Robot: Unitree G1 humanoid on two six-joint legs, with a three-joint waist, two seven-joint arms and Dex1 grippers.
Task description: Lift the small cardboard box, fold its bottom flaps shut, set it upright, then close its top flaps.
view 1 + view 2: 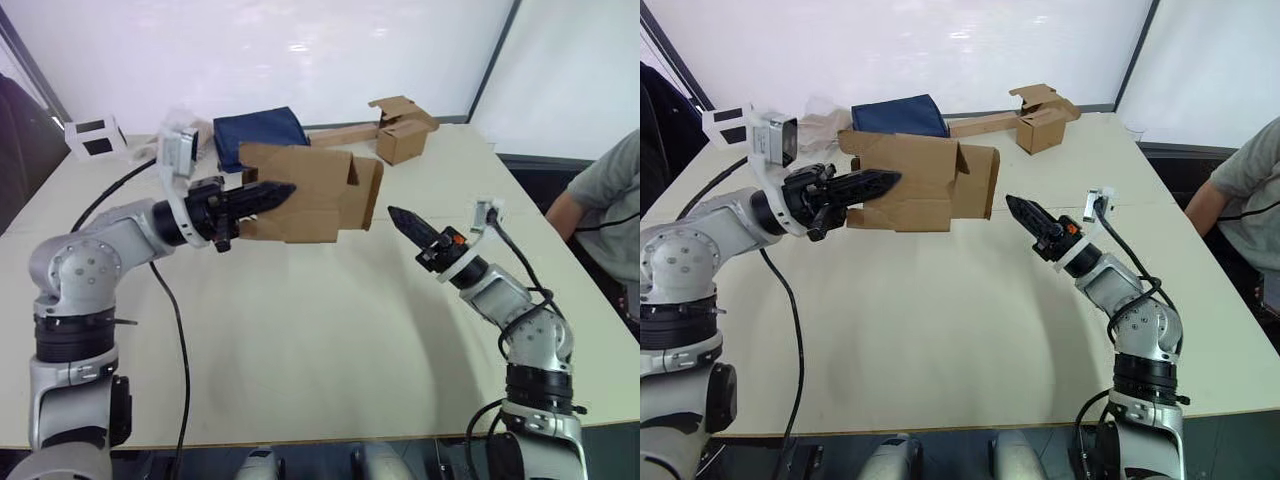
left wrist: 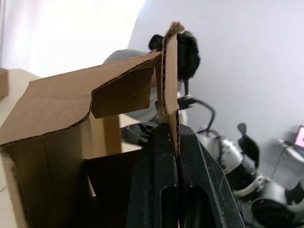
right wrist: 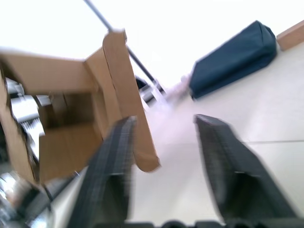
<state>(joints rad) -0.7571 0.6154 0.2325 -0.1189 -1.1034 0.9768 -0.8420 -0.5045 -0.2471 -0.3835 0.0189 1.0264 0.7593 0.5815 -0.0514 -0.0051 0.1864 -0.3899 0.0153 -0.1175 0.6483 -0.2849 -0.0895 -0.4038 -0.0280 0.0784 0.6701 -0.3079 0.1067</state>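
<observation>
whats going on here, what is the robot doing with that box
The robot's left claw is shut on a wall of the small cardboard box and holds it up off the table, lying sideways. The flaps on the end facing the right claw hang open, not folded yet. The right claw is open, near that end but apart from the box. A second small box and a dark blue bag sit at the back, and a person sits at the robot's right.

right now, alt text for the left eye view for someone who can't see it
The left hand holds a small cardboard box on its side above a pale table, flaps open toward the open right hand. A second box and a dark blue bag sit behind.
</observation>
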